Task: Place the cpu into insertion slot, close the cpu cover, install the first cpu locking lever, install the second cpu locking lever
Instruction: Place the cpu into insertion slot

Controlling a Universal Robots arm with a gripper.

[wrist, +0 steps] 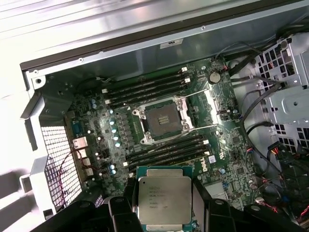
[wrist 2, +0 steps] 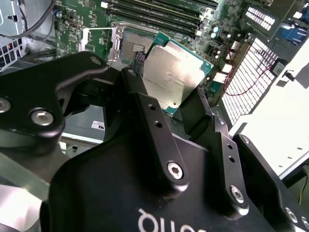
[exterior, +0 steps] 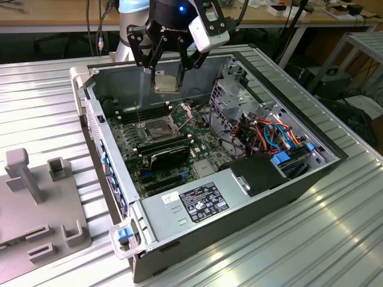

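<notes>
The claw point(exterior: 169, 76) grasps the cpu point(exterior: 166, 84), held above the open case point(exterior: 197, 239). The slot point(exterior: 157, 128) is empty, so no step is finished.

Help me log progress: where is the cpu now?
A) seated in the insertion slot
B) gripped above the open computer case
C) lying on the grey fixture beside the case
B: the gripper is shut on the cpu above the motherboard, and the insertion slot shows no chip in it.
</notes>
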